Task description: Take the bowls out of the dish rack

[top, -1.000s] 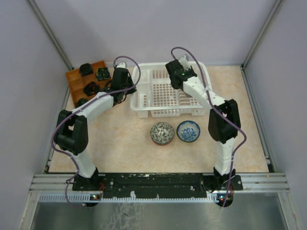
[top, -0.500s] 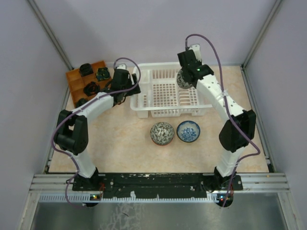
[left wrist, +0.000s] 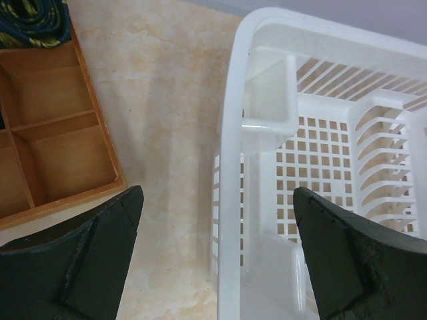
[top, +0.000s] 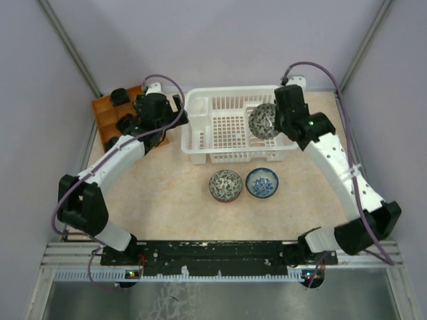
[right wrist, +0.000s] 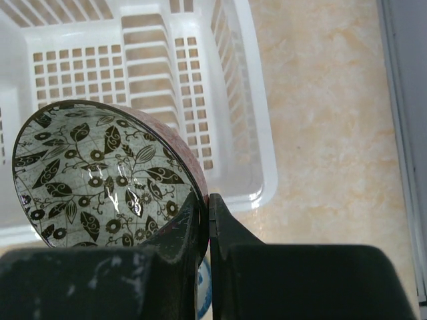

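Right gripper [right wrist: 205, 220] clamped on the rim of the leaf-patterned bowl [right wrist: 100, 170], held tilted above the right end of the dish rack [top: 200, 150]. Left gripper [left wrist: 217, 200] gapes empty astride the rack's left rim. Advised: clear the rack wall, level the bowl, and land it on the tabletop beside the blue-speckled bowl [top: 262, 182] without contact.

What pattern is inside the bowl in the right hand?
Dark leaves and vines on pale glaze; bowl clearest in right wrist view.
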Robot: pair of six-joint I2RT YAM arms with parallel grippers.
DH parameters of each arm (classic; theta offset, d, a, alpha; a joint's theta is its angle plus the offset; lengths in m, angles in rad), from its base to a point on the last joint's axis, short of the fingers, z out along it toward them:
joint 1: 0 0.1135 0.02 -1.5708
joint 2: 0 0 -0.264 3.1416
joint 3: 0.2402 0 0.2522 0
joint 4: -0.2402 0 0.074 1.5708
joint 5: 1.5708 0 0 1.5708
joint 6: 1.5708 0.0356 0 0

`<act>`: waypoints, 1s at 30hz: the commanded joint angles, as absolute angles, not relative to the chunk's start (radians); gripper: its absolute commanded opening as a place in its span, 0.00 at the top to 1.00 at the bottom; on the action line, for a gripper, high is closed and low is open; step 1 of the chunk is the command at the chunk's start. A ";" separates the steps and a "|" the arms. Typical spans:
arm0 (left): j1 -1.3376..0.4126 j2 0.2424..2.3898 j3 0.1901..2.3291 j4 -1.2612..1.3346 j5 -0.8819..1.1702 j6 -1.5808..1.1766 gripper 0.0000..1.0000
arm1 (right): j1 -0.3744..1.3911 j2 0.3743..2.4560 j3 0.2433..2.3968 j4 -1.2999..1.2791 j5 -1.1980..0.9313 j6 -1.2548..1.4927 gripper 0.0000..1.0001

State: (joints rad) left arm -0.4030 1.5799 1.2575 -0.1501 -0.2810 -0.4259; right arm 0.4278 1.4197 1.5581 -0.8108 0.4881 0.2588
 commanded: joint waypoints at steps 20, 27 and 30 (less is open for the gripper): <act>-0.406 1.313 1.089 -0.124 -0.262 -0.427 0.01 | 0.465 0.971 0.946 -0.823 0.198 0.523 1.00; -0.406 1.313 1.072 -0.115 -0.259 -0.430 0.01 | 0.465 0.987 0.878 -0.762 0.181 0.544 1.00; -0.407 1.309 1.066 -0.109 -0.260 -0.430 0.01 | 0.466 1.009 0.868 -0.733 0.180 0.547 1.00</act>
